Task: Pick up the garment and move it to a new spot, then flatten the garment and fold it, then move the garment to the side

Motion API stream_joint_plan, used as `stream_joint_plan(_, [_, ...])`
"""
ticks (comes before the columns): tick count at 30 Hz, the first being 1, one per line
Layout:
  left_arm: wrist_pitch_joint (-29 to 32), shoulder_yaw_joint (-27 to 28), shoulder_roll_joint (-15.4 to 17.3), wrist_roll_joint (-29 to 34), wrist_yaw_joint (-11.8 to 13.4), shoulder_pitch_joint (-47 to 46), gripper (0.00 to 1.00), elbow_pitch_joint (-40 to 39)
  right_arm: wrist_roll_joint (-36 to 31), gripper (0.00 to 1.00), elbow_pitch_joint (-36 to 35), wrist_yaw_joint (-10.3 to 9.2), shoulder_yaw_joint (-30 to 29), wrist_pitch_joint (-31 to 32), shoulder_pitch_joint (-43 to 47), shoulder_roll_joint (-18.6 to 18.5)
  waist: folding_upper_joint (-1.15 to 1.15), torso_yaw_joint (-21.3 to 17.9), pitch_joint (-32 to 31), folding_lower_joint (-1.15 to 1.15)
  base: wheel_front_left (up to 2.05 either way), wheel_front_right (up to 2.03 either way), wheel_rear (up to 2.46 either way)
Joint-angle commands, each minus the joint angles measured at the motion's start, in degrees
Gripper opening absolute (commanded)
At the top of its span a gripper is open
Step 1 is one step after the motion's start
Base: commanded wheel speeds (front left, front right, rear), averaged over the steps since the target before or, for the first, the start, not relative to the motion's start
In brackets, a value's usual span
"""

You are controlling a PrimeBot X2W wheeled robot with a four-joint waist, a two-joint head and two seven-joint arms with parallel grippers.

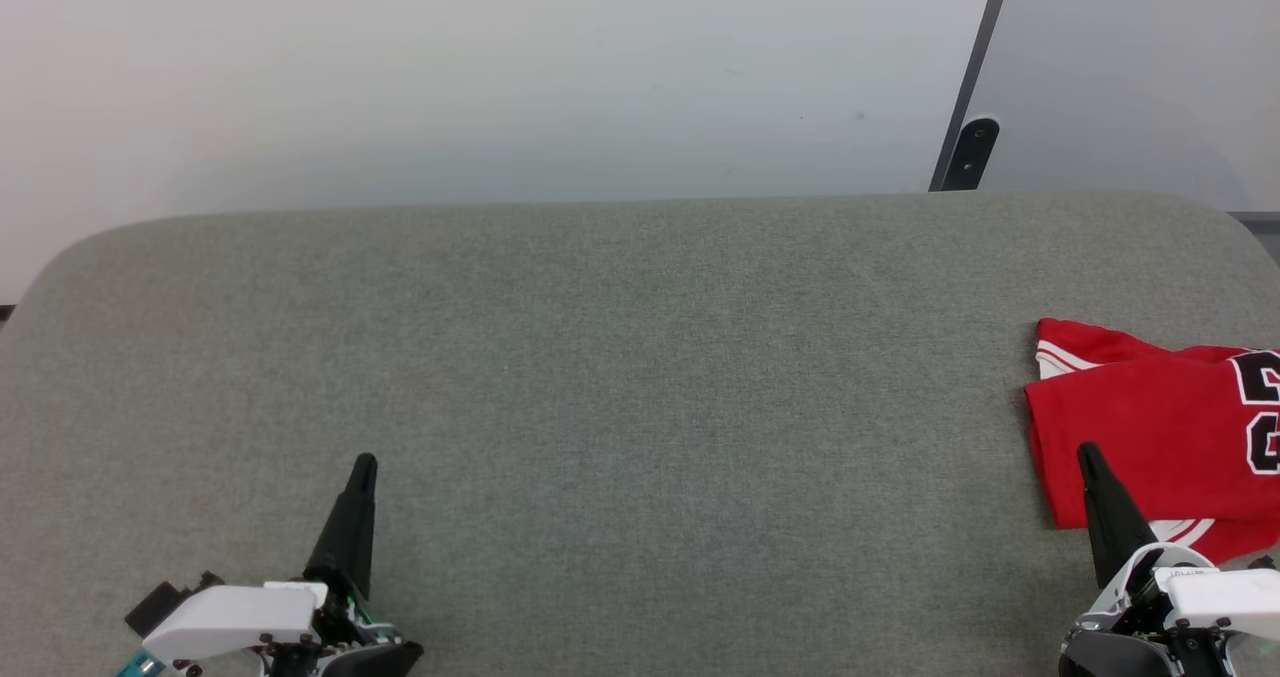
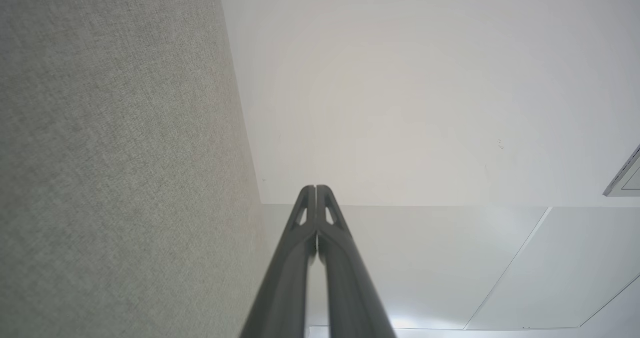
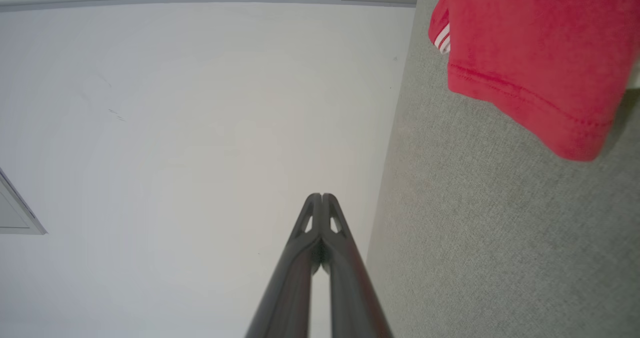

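Garment [image 1: 1150,417]: red, lying just past right gripper [image 1: 1088,450] tip. Left gripper [image 1: 366,460], right gripper: both clenched, empty. Probably best to open the right one before pinching the nearest hem.

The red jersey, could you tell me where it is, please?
In the head view, the red jersey lies at the right edge of the grey table, partly out of frame, by the right gripper.

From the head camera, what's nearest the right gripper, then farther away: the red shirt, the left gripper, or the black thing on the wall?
1. The red shirt, just beside the right gripper, far right.
2. The left gripper, far left, and the black wall piece, up at the back: too close to call.
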Motion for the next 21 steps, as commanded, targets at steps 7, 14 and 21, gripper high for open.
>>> stream_joint_plan(7, [0.11,0.14,-0.05,-0.18,-0.38,-0.65,0.0,0.06,0.22,0.0,0.0,-0.06,-0.01,-0.15,-0.24,0.19,0.0,0.0,0.0,0.0,0.0,0.0,0.0])
stream_joint_plan(14, [0.11,0.14,-0.05,-0.18,-0.38,-0.64,0.0,0.06,0.22,0.0,0.0,-0.06,-0.01,-0.15,-0.23,0.19,0.0,0.0,0.0,0.0,0.0,0.0,0.0])
stream_joint_plan(21, [0.11,0.14,-0.05,-0.18,-0.37,-0.64,0.0,0.06,0.22,0.0,0.0,-0.06,0.0,-0.15,-0.23,0.19,0.0,0.0,0.0,0.0,0.0,0.0,0.0])
